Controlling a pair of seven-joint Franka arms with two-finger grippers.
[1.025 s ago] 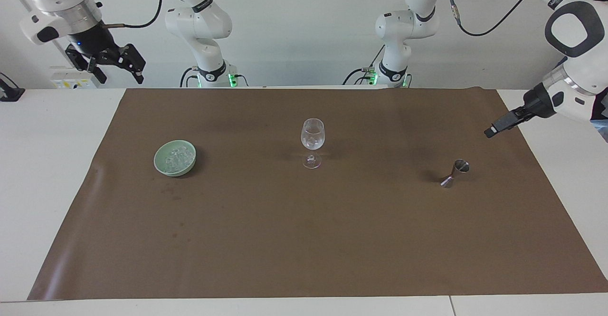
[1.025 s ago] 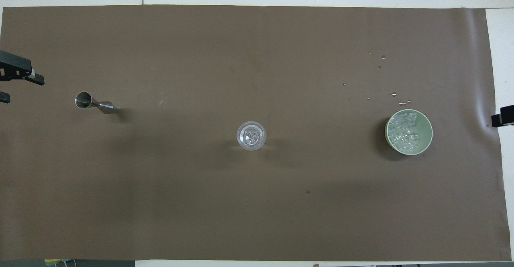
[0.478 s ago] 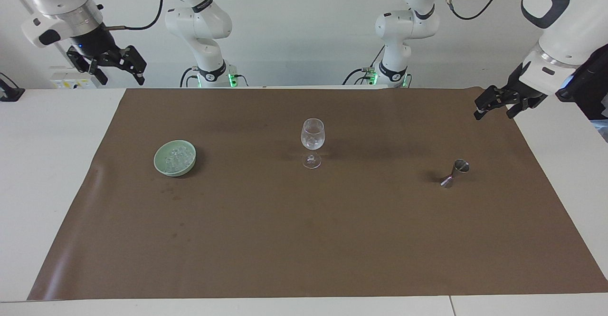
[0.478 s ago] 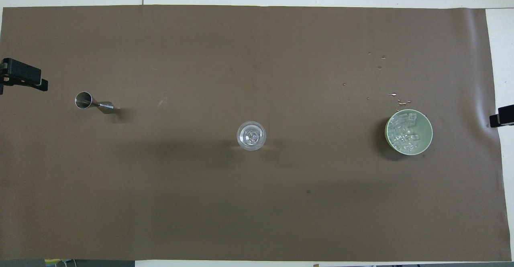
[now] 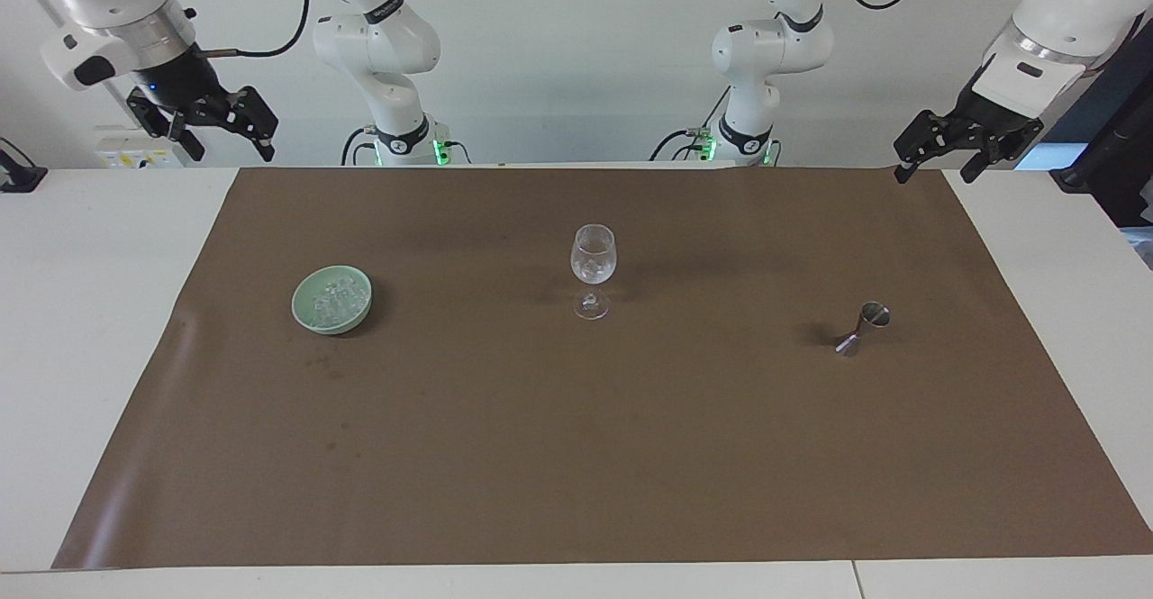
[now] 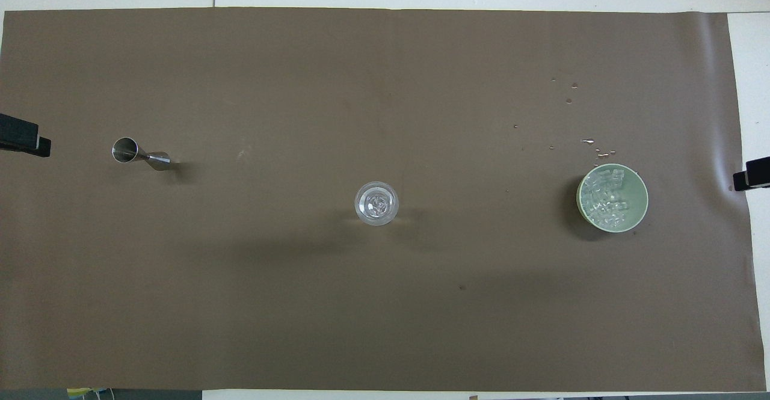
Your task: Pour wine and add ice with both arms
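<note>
A clear wine glass (image 5: 594, 267) stands upright at the mat's middle, with small glassy bits in its bowl; it also shows in the overhead view (image 6: 376, 203). A pale green bowl (image 5: 306, 311) holds several ice cubes (image 5: 334, 298) toward the right arm's end; the overhead view shows the bowl (image 6: 639, 212) and ice (image 6: 604, 198) too. My right gripper (image 5: 231, 149) hangs open and empty, high over the table's edge by the mat's corner. My left gripper (image 5: 934, 169) is open and empty, raised over the mat's corner at the left arm's end. One finger of each shows at the overhead view's edges.
A silver jigger (image 5: 862, 328) stands on the brown mat (image 5: 576, 455) toward the left arm's end, also in the overhead view (image 6: 139, 154). Water drops (image 6: 592, 144) lie on the mat just farther from the robots than the bowl.
The left arm has swung up and back, carrying its gripper to the mat's corner nearer the robots. The right gripper has barely shifted.
</note>
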